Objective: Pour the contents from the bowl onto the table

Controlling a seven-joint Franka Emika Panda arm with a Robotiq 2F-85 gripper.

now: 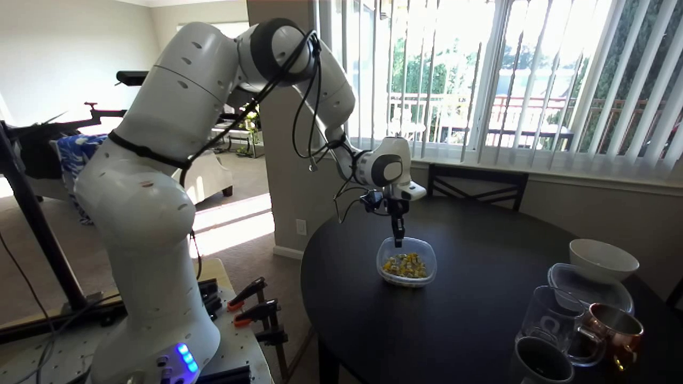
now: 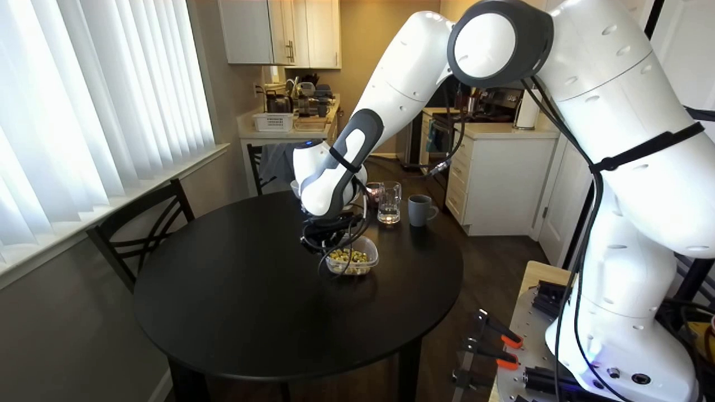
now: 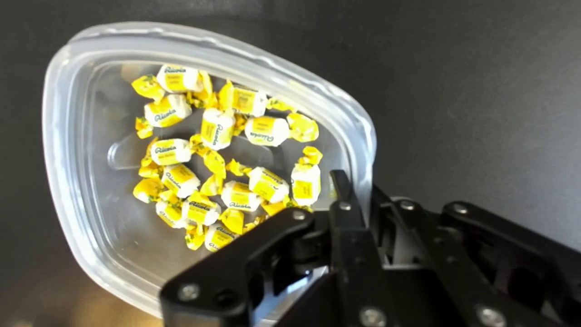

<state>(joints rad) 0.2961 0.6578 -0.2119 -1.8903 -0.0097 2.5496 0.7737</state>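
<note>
The clear rounded-square bowl (image 1: 424,250) is at or just above the round black table (image 1: 459,325), near its robot-side edge; I cannot tell if it touches. It also shows in an exterior view (image 2: 367,249) and the wrist view (image 3: 61,172). The contents (image 3: 218,129) are yellow-and-white wrapped candies lying inside the bowl; they show in both exterior views (image 1: 406,265) (image 2: 349,256). My gripper (image 3: 361,186) points down at one side of the bowl, one finger inside and one outside, shut on its wall. In an exterior view the fingers (image 1: 398,241) reach the rim.
A white dish (image 1: 603,260), a clear shallow container (image 1: 587,290), a glass mug (image 1: 549,314), a copper mug (image 1: 613,333) and a grey mug (image 2: 419,211) stand together on one side of the table. A dark chair (image 2: 148,234) stands by the window.
</note>
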